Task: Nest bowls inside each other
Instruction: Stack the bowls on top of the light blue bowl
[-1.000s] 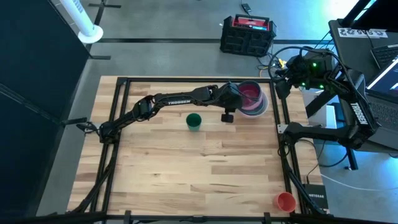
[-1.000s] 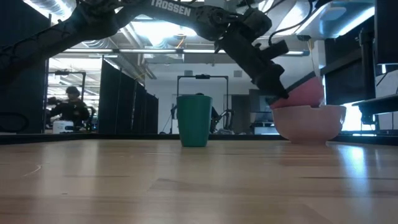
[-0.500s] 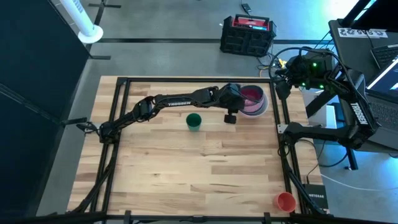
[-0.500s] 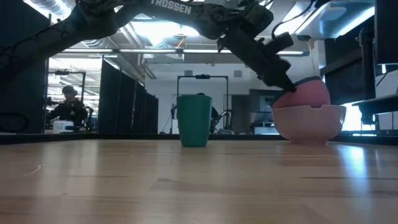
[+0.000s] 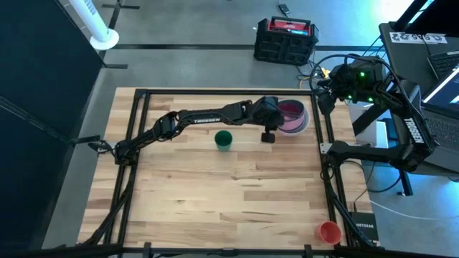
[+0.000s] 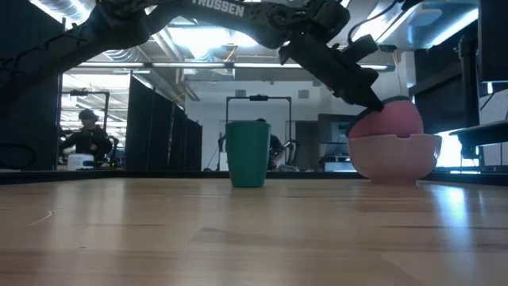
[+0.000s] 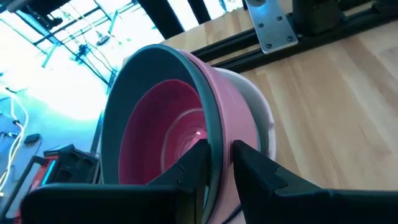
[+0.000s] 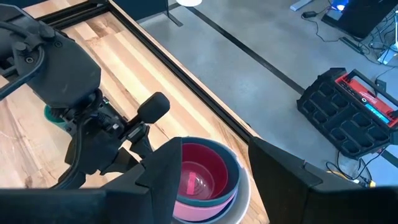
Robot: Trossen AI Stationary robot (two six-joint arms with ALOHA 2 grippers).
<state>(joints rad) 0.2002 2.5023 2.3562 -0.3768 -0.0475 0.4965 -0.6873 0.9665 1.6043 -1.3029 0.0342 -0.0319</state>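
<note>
At the table's far right stands a stack of bowls (image 5: 292,115): a white one outermost (image 7: 266,118), pink walls, a blue-grey rim, hot pink innermost (image 8: 199,171). My left gripper (image 7: 221,162) reaches in from the left and is shut on the rim of a tilted pink bowl (image 6: 394,119), which sits in the pale bowl (image 6: 394,155). A tall teal cup (image 5: 224,140) stands upright on its base left of the stack. My right gripper (image 8: 211,180) hangs open above the far right corner, holding nothing. My left gripper pinches the rim (image 7: 216,146) on the side of the stack toward the table's left. One finger (image 7: 189,168) is inside the bowl and the other (image 7: 252,168) on the pink outer wall; whether one rim or more lies between them I cannot tell. The fingers slant down from the left. The held bowl sits tilted, its lower part in the pale bowl.
Black frame rails (image 5: 324,143) run round the wooden top, close behind and beside the stack. An orange cup (image 5: 329,231) stands inside the near right corner. A black-and-red case (image 5: 285,39) lies on the floor beyond. The rest of the near half of the table (image 5: 215,201) is bare wood.
My left gripper has risen slightly and its fingers have tipped closer to level, still shut on the rim. The pink bowl has tipped with it inside the pale bowl, which stays in place, as does the teal cup.
</note>
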